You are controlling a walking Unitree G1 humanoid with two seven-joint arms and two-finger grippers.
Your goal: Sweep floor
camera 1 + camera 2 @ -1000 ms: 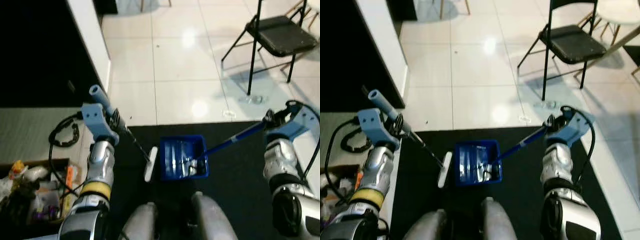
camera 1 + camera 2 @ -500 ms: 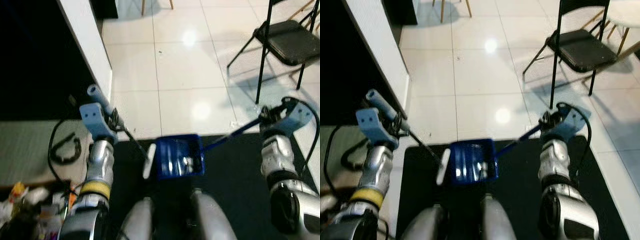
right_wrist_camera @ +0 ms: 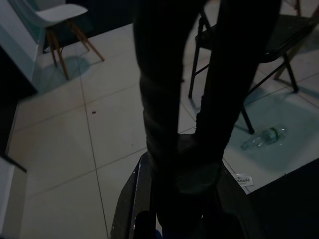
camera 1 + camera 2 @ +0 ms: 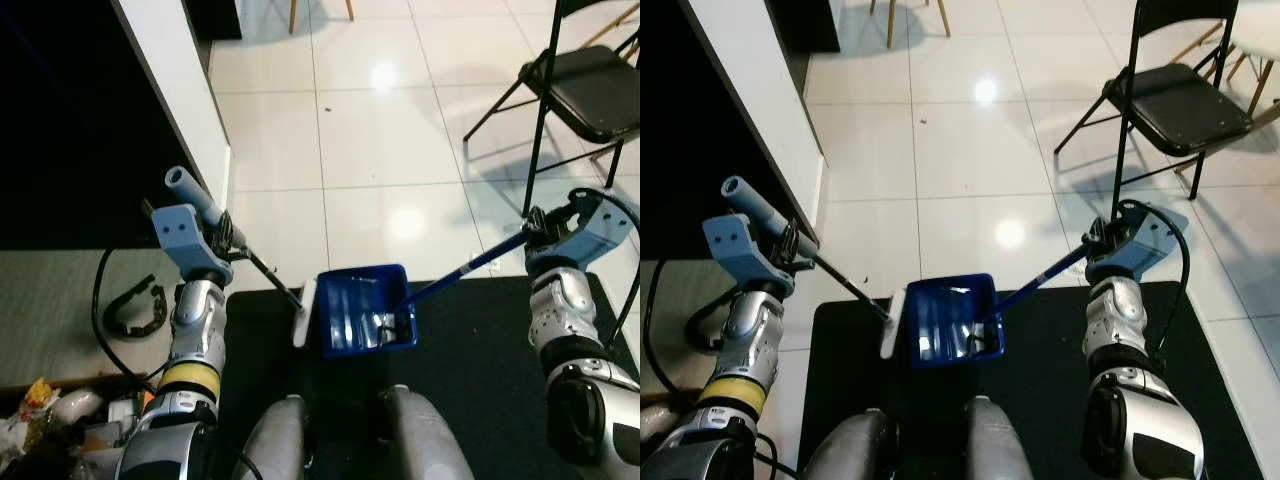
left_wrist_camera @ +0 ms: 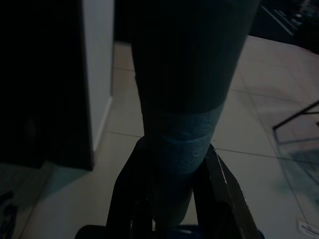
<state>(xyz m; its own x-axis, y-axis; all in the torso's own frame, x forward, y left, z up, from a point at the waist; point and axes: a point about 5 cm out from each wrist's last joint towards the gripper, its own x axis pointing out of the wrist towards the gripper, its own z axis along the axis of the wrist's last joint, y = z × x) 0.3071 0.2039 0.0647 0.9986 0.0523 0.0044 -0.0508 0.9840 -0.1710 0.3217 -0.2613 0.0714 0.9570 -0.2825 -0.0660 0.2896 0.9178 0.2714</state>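
While the robot stands on a black mat [image 4: 470, 400] at the edge of a white tiled floor [image 4: 380, 150], each hand grips one sweeping tool. Left hand [image 4: 222, 238]: pressed onto the grey-blue handle of a small brush [image 4: 270, 285]; in the left wrist view its black fingers [image 5: 219, 184] pinch that handle from both sides. From this hand the thin dark shaft slopes down and inward to a white brush head [image 4: 302, 314], which lies just beside the left wall of the dustpan. Outward of the left hand stand a white wall edge [image 4: 180, 90] and a dark recess, with a black cable [image 4: 125, 310] coiled on the floor below it. Dustpan [image 4: 365, 312]: a blue tray on the front edge of the mat, between the two hands and ahead of the robot's legs [image 4: 340, 440]. Right hand [image 4: 540, 228]: closed on the upper end of the dustpan's long blue handle [image 4: 465, 270], which runs down and inward to the tray. Beyond the right hand stands a black folding chair [image 4: 590, 90]; the right wrist view shows a plastic bottle [image 3: 263, 138] lying on the tiles near it and a small white tag [image 3: 241, 179] whose print is only partly readable.
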